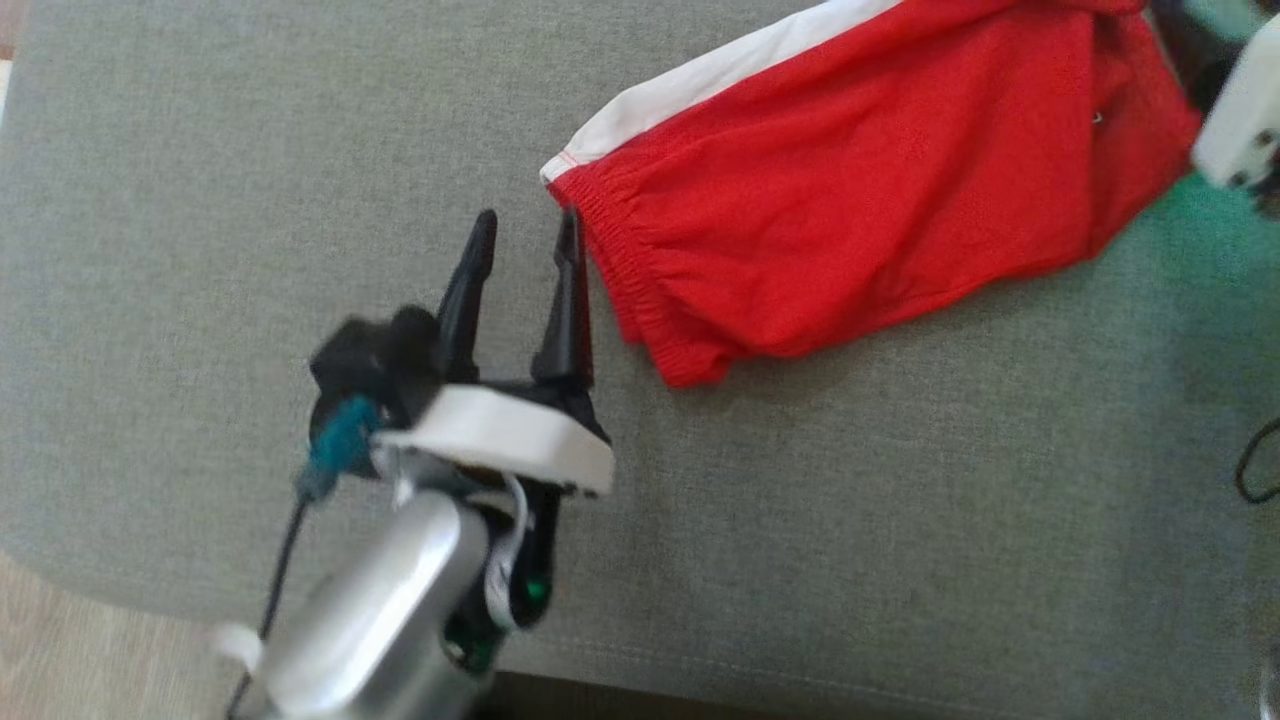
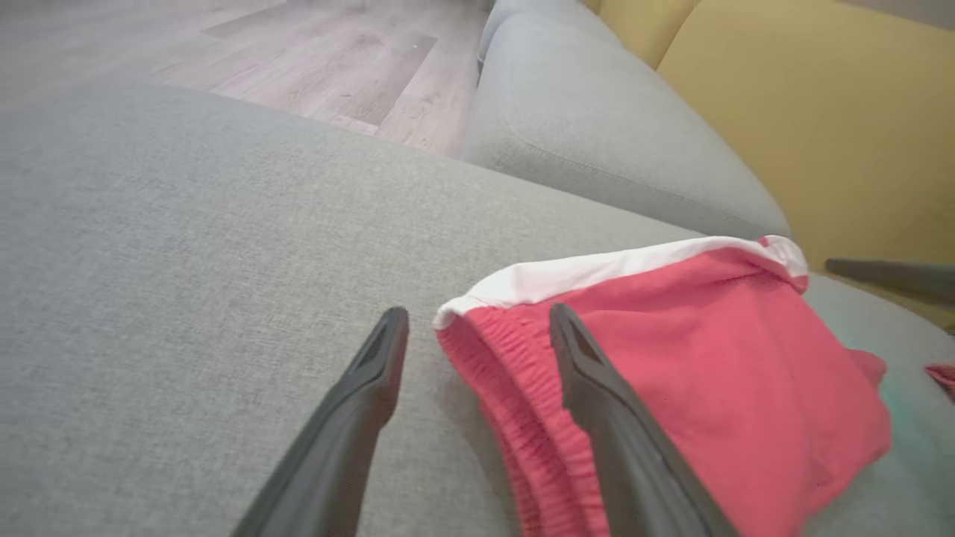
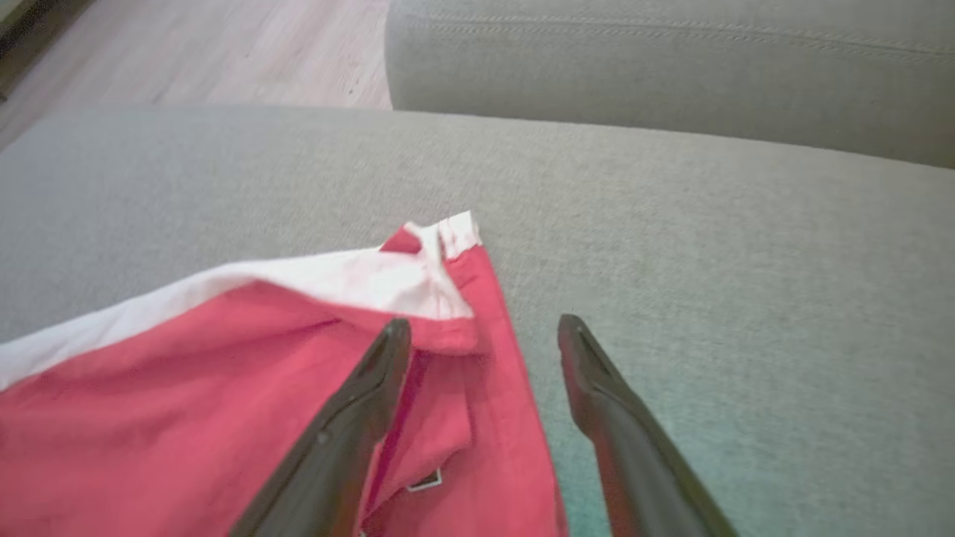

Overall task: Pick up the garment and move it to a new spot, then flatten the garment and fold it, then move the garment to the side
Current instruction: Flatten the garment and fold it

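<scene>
The garment is a red piece with a white side stripe and an elastic band, lying folded on the grey seat cushion. My left gripper is open at the band end, its right finger touching the band's edge. In the left wrist view the garment has its band corner between the spread fingers of the left gripper. My right gripper is open at the other end of the garment, its left finger over the cloth. The right arm's white wrist housing is at the top right.
A second grey cushion lies beyond the seat, with a yellow back cushion beside it. Wooden floor borders the seat's edge. A dark cable loops at the right edge. The seat's left half is bare fabric.
</scene>
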### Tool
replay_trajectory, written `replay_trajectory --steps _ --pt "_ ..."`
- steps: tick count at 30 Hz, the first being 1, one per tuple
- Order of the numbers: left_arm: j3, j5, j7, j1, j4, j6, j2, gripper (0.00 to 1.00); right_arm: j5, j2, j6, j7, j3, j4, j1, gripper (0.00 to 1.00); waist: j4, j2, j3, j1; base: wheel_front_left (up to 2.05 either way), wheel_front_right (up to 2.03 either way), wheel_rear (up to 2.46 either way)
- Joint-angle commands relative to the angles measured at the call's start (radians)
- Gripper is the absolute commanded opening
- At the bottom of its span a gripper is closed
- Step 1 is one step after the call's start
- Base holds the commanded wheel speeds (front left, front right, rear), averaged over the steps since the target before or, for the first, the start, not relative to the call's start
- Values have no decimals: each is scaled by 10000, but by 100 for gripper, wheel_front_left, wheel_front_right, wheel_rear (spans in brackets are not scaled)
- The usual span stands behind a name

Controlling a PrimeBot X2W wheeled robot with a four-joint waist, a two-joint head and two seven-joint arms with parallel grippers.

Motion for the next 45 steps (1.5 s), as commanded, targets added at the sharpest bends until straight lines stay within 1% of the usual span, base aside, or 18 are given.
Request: replay_trajectory --steps 1,3,6,10,11,12,15,16,17,21,24,27,32,36,40,45 --pt "256 316 -139 223 -640 192 70 100 -75 -32 -7 8 365 -366 0 100 36 0 22 0 0 0 0" --pt "240 941 -185 464 -894 397 1 100 -204 -78 -7 67 480 -134 75 100 118 0 75 0 0 0 0" --pt "487 1773 -198 745 -1500 385 -454 100 -554 -94 -7 48 478 310 153 100 308 0 138 0 0 0 0" --pt "667 2577 -201 1159 -1866 -52 -846 100 -1025 -182 -7 47 437 963 213 100 512 0 187 0 0 0 0" --pt "728 2723 -202 1240 -1887 -181 -904 100 -1081 -179 -7 66 412 1118 238 100 549 0 179 0 0 0 0" --pt "728 2723 -202 1240 -1887 -181 -904 100 -1081 -179 -7 66 412 1118 238 100 549 0 179 0 0 0 0" --pt "980 3090 -202 1438 -1913 -541 -1041 100 -1059 -151 -7 261 438 1524 359 100 621 0 91 0 0 0 0" --pt "1177 3304 -203 1549 -1955 -755 -1122 100 -783 -13 -7 381 372 1645 433 62 632 0 5 0 0 0 0" --pt "1273 3388 -203 1618 -1963 -853 -1160 100 -633 86 -7 345 251 1678 448 0 620 0 -43 0 0 0 0" --pt "1702 3491 -203 1999 -1764 -1191 -1275 100 48 758 -7 17 -455 1741 550 0 350 0 -352 0 0 0 0" --pt "2086 3727 -203 2340 -1638 -1410 -1307 100 622 1501 -7 -349 -1453 1753 592 0 -18 0 -696 0 0 0 0" --pt "2448 3958 -204 2775 -1493 -1707 -1316 100 996 1849 -7 -482 -2423 1691 845 0 -370 0 -1181 0 0 0 0" --pt "2950 4230 -204 3391 -1305 -2164 -1328 100 1255 1975 -7 -456 -4080 1421 1512 0 -664 0 -1800 0 0 0 0" --pt "3152 4331 -204 3652 -1210 -2479 -1359 100 1042 1895 -7 -476 -5020 1283 1914 0 -693 0 -1954 0 0 0 0" --pt "3244 4346 -204 3822 -1110 -2696 -1387 100 806 1840 -7 -605 -5459 1317 2174 0 -690 0 -1990 0 0 0 0" --pt "3237 4301 -204 3888 -1017 -2834 -1406 100 754 1825 -7 -791 -5450 1342 2252 0 -680 0 -1937 0 0 0 0"
